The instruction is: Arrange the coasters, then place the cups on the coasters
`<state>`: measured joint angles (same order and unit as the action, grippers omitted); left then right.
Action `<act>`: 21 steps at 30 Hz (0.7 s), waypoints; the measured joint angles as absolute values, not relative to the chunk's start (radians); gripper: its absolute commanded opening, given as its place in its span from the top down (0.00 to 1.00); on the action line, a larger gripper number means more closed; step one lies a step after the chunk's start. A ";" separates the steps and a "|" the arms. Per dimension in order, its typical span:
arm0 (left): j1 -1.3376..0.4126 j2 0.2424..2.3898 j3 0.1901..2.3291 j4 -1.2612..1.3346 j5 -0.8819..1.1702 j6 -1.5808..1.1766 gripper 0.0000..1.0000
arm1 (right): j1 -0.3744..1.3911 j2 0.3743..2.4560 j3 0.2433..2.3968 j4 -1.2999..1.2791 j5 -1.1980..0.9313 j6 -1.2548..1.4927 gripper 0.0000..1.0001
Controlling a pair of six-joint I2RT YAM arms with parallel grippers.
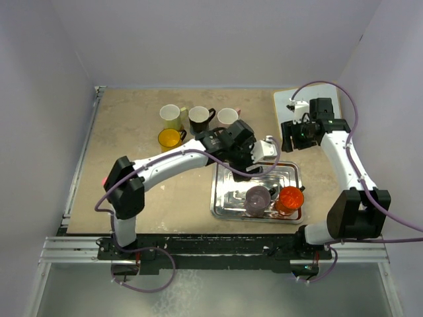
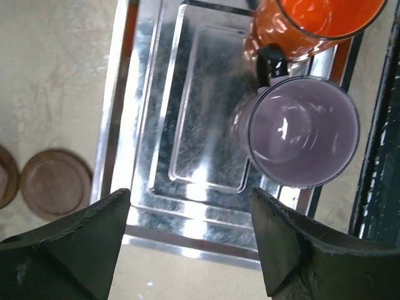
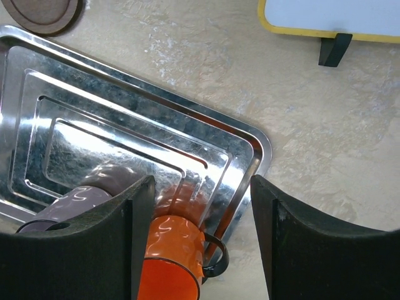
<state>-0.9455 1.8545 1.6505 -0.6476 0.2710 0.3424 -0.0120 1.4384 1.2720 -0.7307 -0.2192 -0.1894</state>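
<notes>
On the steel tray (image 1: 228,198) stand a translucent purple cup (image 1: 258,198) and an orange-red cup (image 1: 291,197). A cream cup (image 1: 170,115), a black cup (image 1: 199,119), a pinkish-white cup (image 1: 227,117) and a yellow-orange cup (image 1: 170,139) stand at the back. My left gripper (image 1: 248,166) hovers open over the tray's far edge, holding nothing. In the left wrist view the purple cup (image 2: 303,131) is ahead of the left gripper (image 2: 189,200), and a dark brown coaster (image 2: 56,182) lies beside the tray. My right gripper (image 3: 201,187) is open behind the tray; another brown coaster (image 3: 40,12) shows at top left.
A white board with a yellow edge (image 1: 307,105) lies at the back right, near the right arm. The left arm reaches diagonally across the table's middle. Walls close in the table on three sides.
</notes>
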 measured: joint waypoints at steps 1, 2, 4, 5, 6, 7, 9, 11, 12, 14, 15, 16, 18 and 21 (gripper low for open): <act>-0.957 1.867 1.654 -0.643 0.270 0.331 0.26 | -0.014 1.437 1.269 -0.724 -0.218 -0.186 0.34; -0.968 1.881 1.660 -0.642 0.270 0.322 0.25 | -0.015 1.435 1.267 -0.721 -0.218 -0.184 0.34; -0.988 1.914 1.677 -0.641 0.271 0.297 0.25 | -0.020 1.427 1.255 -0.708 -0.218 -0.181 0.34; -0.994 1.927 1.683 -0.640 0.271 0.287 0.25 | -0.021 1.423 1.248 -0.704 -0.218 -0.178 0.34; -0.999 1.939 1.687 -0.640 0.272 0.278 0.25 | -0.021 1.419 1.242 -0.700 -0.218 -0.177 0.34; -1.003 1.948 1.689 -0.638 0.273 0.270 0.25 | -0.023 1.413 1.234 -0.696 -0.218 -0.174 0.34; -1.012 1.963 1.691 -0.636 0.276 0.249 0.25 | -0.024 1.403 1.221 -0.692 -0.218 -0.170 0.34; -1.021 1.971 1.691 -0.636 0.275 0.236 0.25 | -0.028 1.390 1.205 -0.685 -0.219 -0.167 0.34; -1.028 1.974 1.692 -0.636 0.275 0.228 0.25 | -0.031 1.385 1.200 -0.683 -0.219 -0.166 0.34; -1.044 1.980 1.696 -0.635 0.272 0.223 0.26 | -0.038 1.376 1.191 -0.677 -0.220 -0.164 0.34; -1.052 1.985 1.699 -0.634 0.269 0.221 0.26 | -0.041 1.372 1.188 -0.675 -0.221 -0.163 0.34; -1.059 1.989 1.700 -0.632 0.265 0.220 0.26 | -0.047 1.369 1.187 -0.674 -0.221 -0.163 0.34; -1.071 2.003 1.705 -0.630 0.257 0.219 0.27 | -0.055 1.363 1.186 -0.670 -0.224 -0.160 0.34; -1.084 2.033 1.714 -0.627 0.245 0.220 0.30 | -0.063 1.352 1.176 -0.660 -0.226 -0.158 0.33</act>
<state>-1.0843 2.0331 1.7138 -0.6266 0.2451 0.2195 -0.0631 1.3521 1.1755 -0.6598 -0.2256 -0.1577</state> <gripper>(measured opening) 0.726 0.664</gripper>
